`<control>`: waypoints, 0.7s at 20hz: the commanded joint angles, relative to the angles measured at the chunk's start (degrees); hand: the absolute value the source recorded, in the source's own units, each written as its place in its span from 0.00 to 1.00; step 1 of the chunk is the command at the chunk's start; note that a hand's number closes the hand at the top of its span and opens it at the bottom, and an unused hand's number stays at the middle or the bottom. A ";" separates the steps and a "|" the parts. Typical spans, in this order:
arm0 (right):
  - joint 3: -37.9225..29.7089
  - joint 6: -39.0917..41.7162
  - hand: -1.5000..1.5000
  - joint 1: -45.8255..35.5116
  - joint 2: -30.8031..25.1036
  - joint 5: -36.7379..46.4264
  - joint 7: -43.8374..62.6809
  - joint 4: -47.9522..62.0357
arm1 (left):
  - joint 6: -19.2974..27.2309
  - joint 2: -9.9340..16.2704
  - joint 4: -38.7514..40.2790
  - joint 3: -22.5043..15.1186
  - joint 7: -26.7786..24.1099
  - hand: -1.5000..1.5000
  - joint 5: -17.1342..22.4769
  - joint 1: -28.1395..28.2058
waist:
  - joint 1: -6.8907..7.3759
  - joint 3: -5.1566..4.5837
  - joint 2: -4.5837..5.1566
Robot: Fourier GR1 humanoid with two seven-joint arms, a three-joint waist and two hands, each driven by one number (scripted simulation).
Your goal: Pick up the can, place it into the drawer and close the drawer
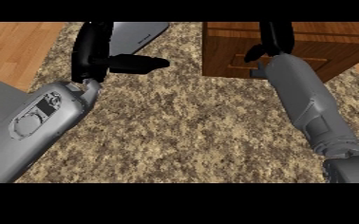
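No can shows anywhere in the head view. The wooden drawer unit [231, 57] stands at the top right of the speckled counter [182, 123], its front panel facing me. My right hand [278, 37] lies over that front, near the top edge of the view, fingers pointing away and fairly straight, thumb hanging to the left. It holds nothing that I can see. I cannot tell whether the drawer stands a little open or is closed. My left hand [92, 47] rests open at the upper left, fingers up and thumb sticking out to the right.
A flat grey object [140, 33] lies at the top, partly behind my left hand. Wooden floor [24, 47] shows past the counter's left edge. My two grey forearms come in from the lower corners.
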 commanded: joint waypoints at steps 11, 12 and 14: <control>-18.00 12.17 0.00 -7.53 6.35 -22.74 -9.58 -3.60 | -1.19 0.67 -1.82 2.98 -1.69 0.00 0.35 5.05 | -0.77 -0.12 -0.91; -18.28 12.02 0.00 -5.80 7.08 -23.50 -11.33 -4.19 | -0.83 1.38 -2.79 2.51 -1.92 0.00 -0.37 7.50 | -1.40 -0.15 -1.33; -18.10 11.31 0.00 -7.68 7.25 -23.17 -8.94 -2.81 | -2.44 1.95 -3.54 3.63 -3.26 0.00 -0.16 9.09 | -0.98 -0.22 -1.07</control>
